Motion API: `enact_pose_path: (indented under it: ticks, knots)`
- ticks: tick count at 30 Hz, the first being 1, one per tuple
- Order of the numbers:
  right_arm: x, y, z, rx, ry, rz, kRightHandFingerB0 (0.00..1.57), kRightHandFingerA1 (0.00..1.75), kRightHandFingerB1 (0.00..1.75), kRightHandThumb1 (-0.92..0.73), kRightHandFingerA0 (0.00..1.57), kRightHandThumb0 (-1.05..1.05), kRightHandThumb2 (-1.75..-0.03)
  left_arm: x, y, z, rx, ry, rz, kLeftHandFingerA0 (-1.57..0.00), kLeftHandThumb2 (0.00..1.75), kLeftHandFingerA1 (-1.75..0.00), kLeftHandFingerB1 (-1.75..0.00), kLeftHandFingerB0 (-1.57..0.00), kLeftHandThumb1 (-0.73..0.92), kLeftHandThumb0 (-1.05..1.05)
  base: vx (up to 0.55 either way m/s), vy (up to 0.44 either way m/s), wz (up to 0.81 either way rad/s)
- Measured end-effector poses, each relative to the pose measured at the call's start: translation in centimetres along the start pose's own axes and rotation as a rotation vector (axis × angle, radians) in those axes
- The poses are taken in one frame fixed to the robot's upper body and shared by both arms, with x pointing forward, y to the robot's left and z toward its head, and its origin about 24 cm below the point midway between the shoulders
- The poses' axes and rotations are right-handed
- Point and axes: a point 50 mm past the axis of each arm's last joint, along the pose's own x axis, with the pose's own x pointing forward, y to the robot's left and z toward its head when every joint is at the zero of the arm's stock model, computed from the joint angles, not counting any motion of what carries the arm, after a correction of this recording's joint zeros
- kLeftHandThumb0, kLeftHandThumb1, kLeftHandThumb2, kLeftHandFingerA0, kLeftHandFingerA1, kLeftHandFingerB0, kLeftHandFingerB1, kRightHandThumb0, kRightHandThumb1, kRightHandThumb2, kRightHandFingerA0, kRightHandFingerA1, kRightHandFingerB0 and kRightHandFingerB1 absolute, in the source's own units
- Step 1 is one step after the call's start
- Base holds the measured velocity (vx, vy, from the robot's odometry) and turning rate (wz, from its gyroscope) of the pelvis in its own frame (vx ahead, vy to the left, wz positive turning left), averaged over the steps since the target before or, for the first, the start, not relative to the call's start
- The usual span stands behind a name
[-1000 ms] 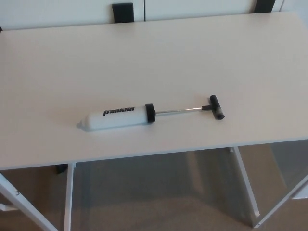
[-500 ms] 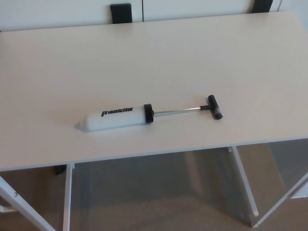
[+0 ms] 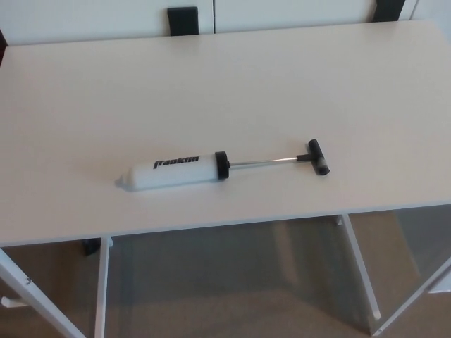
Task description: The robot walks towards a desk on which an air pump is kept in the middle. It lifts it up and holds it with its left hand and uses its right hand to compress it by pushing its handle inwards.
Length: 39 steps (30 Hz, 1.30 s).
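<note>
A white air pump with black lettering lies flat on the pale desk, near the front edge and roughly in the middle. Its nozzle end points left. A black collar closes the barrel's right end, and a thin metal rod runs out to a black T-handle on the right; the rod is drawn out. Neither of my hands shows in the head view.
The desk's front edge crosses the lower part of the view, with white legs and brown carpet below. Two black objects stand behind the far edge, against a white wall.
The pump lies as before. The whole picture has shifted by a few pixels, so the camera has moved slightly.
</note>
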Motion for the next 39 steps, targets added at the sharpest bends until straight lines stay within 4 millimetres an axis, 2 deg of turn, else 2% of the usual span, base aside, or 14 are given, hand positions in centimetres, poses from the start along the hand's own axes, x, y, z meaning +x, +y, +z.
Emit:
enact_pose_path:
  ticks: [5, 12, 14, 16, 17, 20, 22, 23, 24, 30, 31, 33, 34, 39]
  knots:
    - [0.0, 0.0, 0.0, -0.001, -0.002, 0.002, 0.46, 0.49, 0.39, -0.60, 0.84, -0.34, -0.58, -0.4, -1.2, 4.9, 0.015, -0.208, -0.042, -0.18, 0.60, -0.31, -0.27, -0.16, 0.61, -0.16, 0.00, 0.000, 0.00]
    - [0.1, 0.1, 0.1, -0.002, -0.004, 0.004, 0.47, 0.50, 0.39, -0.57, 0.84, -0.34, -0.57, -0.6, -4.1, 10.6, 0.076, -0.431, -0.134, -0.22, 0.63, -0.38, -0.34, -0.21, 0.49, -0.35, 0.00, 0.000, 0.00]
    - [0.1, 0.2, 0.2, -0.002, -0.005, 0.006, 0.47, 0.49, 0.38, -0.56, 0.84, -0.36, -0.57, -0.7, -6.6, 13.8, 0.119, -0.556, -0.215, -0.24, 0.62, -0.37, -0.34, -0.23, 0.47, -0.35, 0.00, 0.000, 0.00]
    - [0.1, 0.2, 0.2, -0.003, -0.006, 0.007, 0.47, 0.49, 0.38, -0.56, 0.84, -0.36, -0.57, -0.8, -7.9, 15.2, 0.141, -0.611, -0.258, -0.24, 0.62, -0.37, -0.34, -0.23, 0.47, -0.35, 0.00, 0.000, 0.00]
    - [0.1, 0.2, 0.2, -0.003, -0.005, 0.009, 0.46, 0.49, 0.38, -0.57, 0.82, -0.35, -0.57, -1.1, -10.2, 17.4, 0.179, -0.695, -0.331, -0.11, 0.91, -0.52, -0.50, -0.10, 0.38, -0.21, 0.00, 0.000, 0.00]
    - [0.2, 0.3, 0.2, -0.005, -0.006, 0.011, 0.47, 0.50, 0.38, -0.57, 0.83, -0.35, -0.57, -1.4, -11.9, 18.8, 0.208, -0.753, -0.389, -0.09, 0.92, -0.51, -0.50, -0.08, 0.41, -0.23, 0.00, 0.000, 0.00]
    - [0.2, 0.3, 0.2, -0.006, -0.003, 0.013, 0.47, 0.49, 0.38, -0.55, 0.84, -0.36, -0.56, -1.7, -14.6, 20.3, 0.245, -0.819, -0.476, -0.09, 0.92, -0.51, -0.50, -0.09, 0.40, -0.22, 0.00, 0.000, 0.00]
    - [0.2, 0.3, 0.2, -0.007, -0.003, 0.014, 0.47, 0.49, 0.38, -0.55, 0.84, -0.36, -0.56, -1.8, -15.7, 20.8, 0.255, -0.841, -0.512, -0.09, 0.92, -0.51, -0.50, -0.09, 0.40, -0.22, 0.00, 0.000, 0.00]
    - [0.2, 0.3, 0.2, -0.007, -0.003, 0.014, 0.47, 0.50, 0.38, -0.57, 0.84, -0.35, -0.57, -1.9, -16.5, 21.0, 0.262, -0.855, -0.537, -0.21, 0.66, -0.38, -0.35, -0.17, 0.45, -0.47, 0.00, 0.000, 0.00]
    - [0.3, 0.5, 0.3, -0.010, -0.005, 0.020, 0.47, 0.50, 0.38, -0.57, 0.85, -0.36, -0.57, -2.3, -21.4, 22.1, 0.304, -0.917, -0.692, -0.23, 0.65, -0.39, -0.35, -0.19, 0.46, -0.44, 0.00, 0.000, 0.00]
    - [0.3, 0.5, 0.3, -0.010, -0.005, 0.021, 0.48, 0.49, 0.38, -0.56, 0.85, -0.37, -0.57, -2.4, -22.4, 22.2, 0.313, -0.925, -0.722, -0.11, 0.90, -0.51, -0.50, -0.10, 0.38, -0.19, 0.00, 0.000, 0.00]
    - [0.3, 0.5, 0.4, -0.011, -0.007, 0.022, 0.48, 0.49, 0.38, -0.56, 0.85, -0.37, -0.57, -2.5, -23.9, 22.3, 0.330, -0.936, -0.766, -0.11, 0.90, -0.51, -0.50, -0.10, 0.38, -0.19, 0.00, 0.000, 0.00]
    - [0.3, 0.5, 0.4, -0.011, -0.007, 0.022, 0.48, 0.49, 0.38, -0.59, 0.81, -0.34, -0.57, -2.5, -23.9, 22.3, 0.330, -0.936, -0.766, -0.21, 0.61, -0.36, -0.33, -0.17, 0.45, -0.37, 0.00, 0.000, 0.00]
    - [0.4, 0.6, 0.4, -0.011, -0.009, 0.024, 0.47, 0.50, 0.38, -0.59, 0.81, -0.33, -0.58, -2.8, -26.8, 22.2, 0.365, -0.948, -0.846, -0.20, 0.62, -0.37, -0.33, -0.15, 0.44, -0.39, 0.00, 0.000, 0.00]
